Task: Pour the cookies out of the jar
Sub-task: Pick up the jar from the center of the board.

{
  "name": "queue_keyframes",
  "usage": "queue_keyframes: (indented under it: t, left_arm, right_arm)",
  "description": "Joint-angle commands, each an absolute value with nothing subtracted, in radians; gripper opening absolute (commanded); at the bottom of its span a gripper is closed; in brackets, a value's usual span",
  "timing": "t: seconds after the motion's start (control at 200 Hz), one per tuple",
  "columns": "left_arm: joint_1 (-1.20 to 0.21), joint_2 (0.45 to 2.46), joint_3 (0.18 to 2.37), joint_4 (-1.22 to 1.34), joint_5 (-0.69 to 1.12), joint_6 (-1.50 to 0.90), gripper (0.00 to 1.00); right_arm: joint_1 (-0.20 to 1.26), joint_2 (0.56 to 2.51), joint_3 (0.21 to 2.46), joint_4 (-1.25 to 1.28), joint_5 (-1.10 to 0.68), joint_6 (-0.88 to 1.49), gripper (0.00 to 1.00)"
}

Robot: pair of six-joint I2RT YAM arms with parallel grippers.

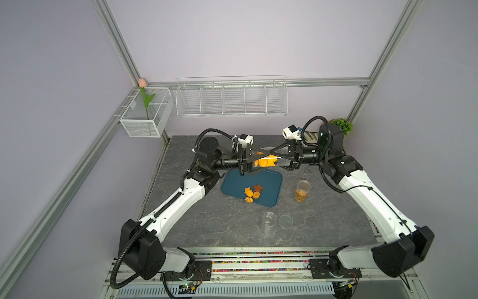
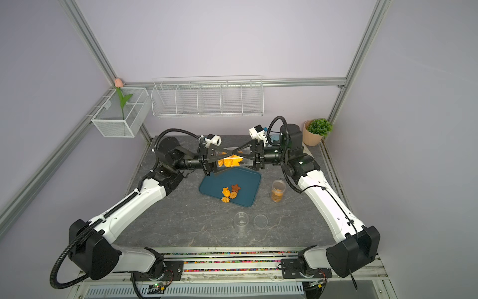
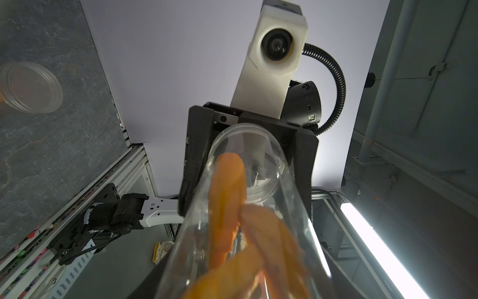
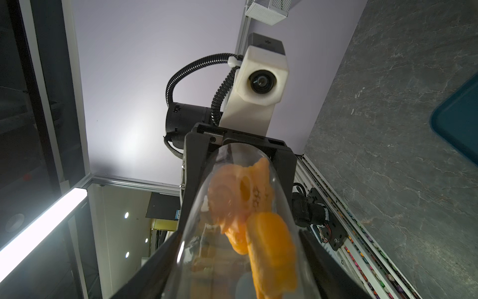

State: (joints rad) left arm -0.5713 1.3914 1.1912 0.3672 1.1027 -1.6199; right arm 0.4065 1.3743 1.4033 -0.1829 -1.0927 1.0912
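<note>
Left fingers (image 1: 254, 152) and right fingers (image 1: 287, 150) pinched the jar (image 1: 283, 162) above the tray (image 1: 269, 181). Only top views showed cookies (image 1: 252, 192) on it; wrist views showed those inside.

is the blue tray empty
No, in a top view a small cluster of cookies, one of them a brown star, lies on the blue tray.

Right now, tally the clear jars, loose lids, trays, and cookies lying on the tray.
Clear jars: 3
Loose lid: 1
Tray: 1
Cookies on the tray: 5
Total: 10
</note>
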Motion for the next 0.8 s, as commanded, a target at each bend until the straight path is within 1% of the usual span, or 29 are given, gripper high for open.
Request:
queue_keyframes:
  t: [0.0, 0.2, 0.355, 0.365, 0.38, 0.385, 0.39, 0.395, 0.41, 0.63, 0.795]
  left_arm:
    - [-0.575, 1.384, 1.195, 0.447, 1.1, -1.65, 0.58]
    - [-0.576, 1.376, 1.18, 0.448, 1.1, -1.654, 0.57]
    - [-0.576, 1.372, 1.174, 0.449, 1.1, -1.655, 0.57]
    - [-0.576, 1.373, 1.175, 0.449, 1.1, -1.654, 0.57]
    - [-0.575, 1.373, 1.175, 0.449, 1.1, -1.654, 0.57]
    - [-0.575, 1.374, 1.175, 0.449, 1.1, -1.654, 0.56]
    - [-0.575, 1.374, 1.175, 0.448, 1.1, -1.654, 0.56]
    - [-0.575, 1.373, 1.175, 0.448, 1.1, -1.654, 0.56]
    - [-0.575, 1.374, 1.176, 0.448, 1.101, -1.654, 0.56]
    - [-0.575, 1.379, 1.174, 0.452, 1.103, -1.654, 0.57]
    - [-0.575, 1.39, 1.171, 0.464, 1.104, -1.654, 0.57]
  right_arm:
    - [0.417, 1.368, 1.407, -0.207, -1.121, 1.098, 0.72]
    - [0.417, 1.368, 1.412, -0.209, -1.114, 1.099, 0.77]
    - [0.417, 1.371, 1.426, -0.212, -1.108, 1.096, 0.9]
    - [0.417, 1.371, 1.427, -0.213, -1.108, 1.095, 0.92]
    - [0.417, 1.371, 1.429, -0.215, -1.106, 1.093, 1.0]
    - [0.416, 1.37, 1.431, -0.215, -1.105, 1.092, 0.97]
    - [0.416, 1.371, 1.432, -0.216, -1.105, 1.09, 0.93]
    - [0.416, 1.371, 1.434, -0.217, -1.104, 1.089, 0.9]
    - [0.416, 1.371, 1.436, -0.221, -1.101, 1.086, 0.88]
    - [0.367, 1.365, 1.481, -0.259, -1.067, 1.068, 0.88]
    - [0.311, 1.346, 1.479, -0.267, -1.086, 1.079, 0.88]
